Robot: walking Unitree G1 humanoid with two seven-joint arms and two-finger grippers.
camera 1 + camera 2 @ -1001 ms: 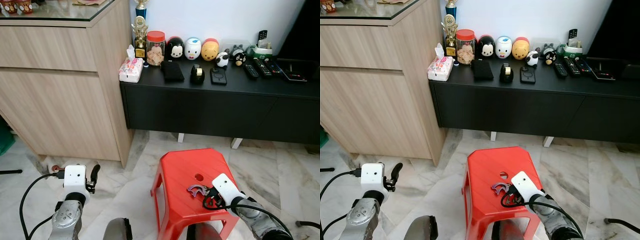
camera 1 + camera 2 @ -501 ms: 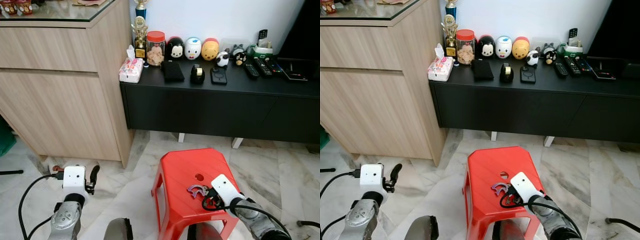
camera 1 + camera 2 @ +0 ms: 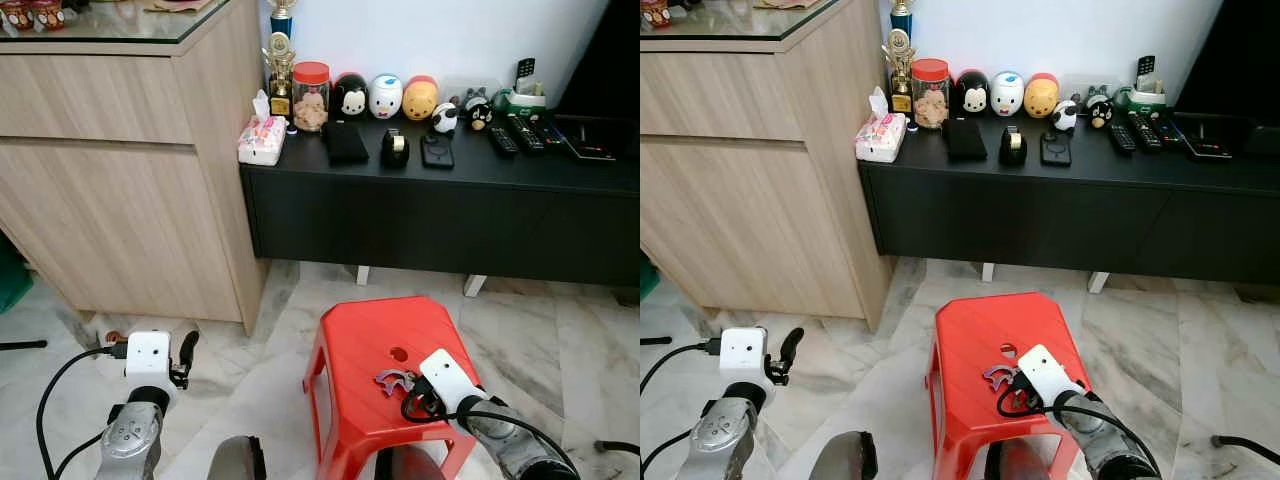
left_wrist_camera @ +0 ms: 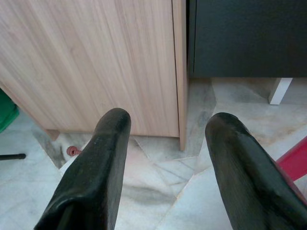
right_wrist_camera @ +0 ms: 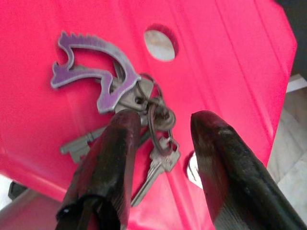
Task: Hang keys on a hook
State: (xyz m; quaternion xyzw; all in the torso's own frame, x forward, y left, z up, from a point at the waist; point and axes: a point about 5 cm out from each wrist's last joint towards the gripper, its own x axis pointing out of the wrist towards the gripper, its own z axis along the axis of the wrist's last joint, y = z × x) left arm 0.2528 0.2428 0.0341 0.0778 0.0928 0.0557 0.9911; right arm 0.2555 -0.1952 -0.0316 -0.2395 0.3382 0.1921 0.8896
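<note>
The right gripper point(image 5: 160, 127), fingers spread, straddles the keys point(image 5: 153, 115) lying on the red stool point(image 3: 365, 345), their ring between its tips. The left gripper point(image 4: 168, 129) hangs spread above the marble floor point(image 4: 158, 191), well apart.

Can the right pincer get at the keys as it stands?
Probably yes. The right pincer is open right over the keys on the red stool, one finger on each side of the ring. Nothing lies between them; closing should catch the bunch, though the keys lie flat.
</note>
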